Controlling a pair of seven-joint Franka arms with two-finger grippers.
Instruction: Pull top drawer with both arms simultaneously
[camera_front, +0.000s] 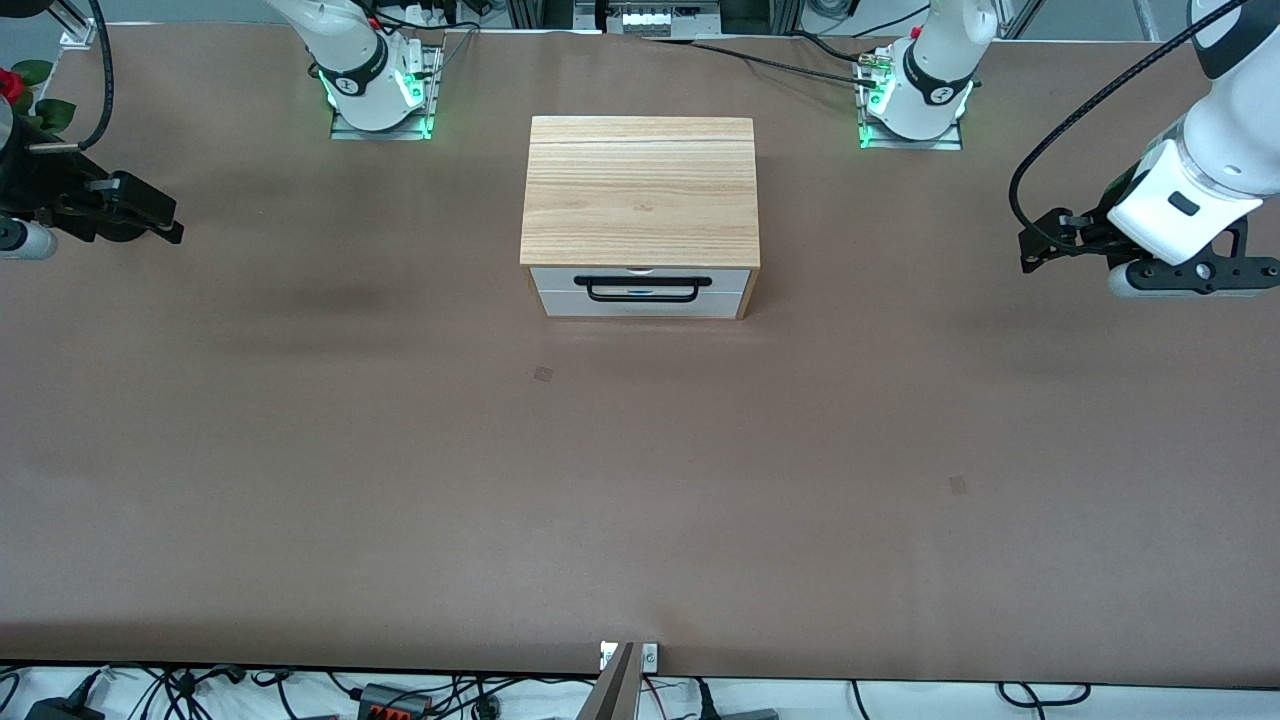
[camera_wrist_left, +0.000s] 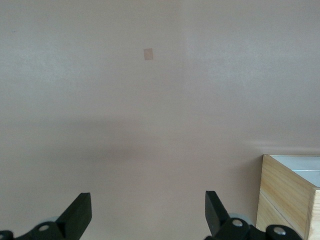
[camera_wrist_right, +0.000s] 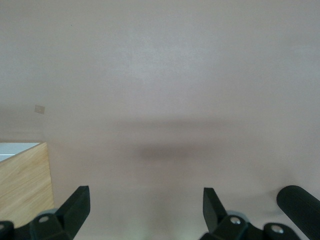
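Note:
The light-wood box (camera_front: 640, 190) stands mid-table, between the two arm bases. The top drawer (camera_front: 552, 279) is pushed in, its white front flush with the box and its black bar handle (camera_front: 645, 289) facing the front camera. My left gripper (camera_front: 1036, 250) hangs open and empty over the table toward the left arm's end, well apart from the box. My right gripper (camera_front: 160, 218) hangs open and empty toward the right arm's end. The left wrist view shows open fingers (camera_wrist_left: 80, 212) and a box corner (camera_wrist_left: 282, 195). The right wrist view shows open fingers (camera_wrist_right: 77, 205) and a box corner (camera_wrist_right: 25, 182).
The brown table (camera_front: 640, 500) bears two small tape marks (camera_front: 543, 373) (camera_front: 958, 485). A red flower (camera_front: 10, 85) sits at the right arm's end. Cables run along the table's back and front edges. A black cylinder (camera_wrist_right: 300, 202) shows in the right wrist view.

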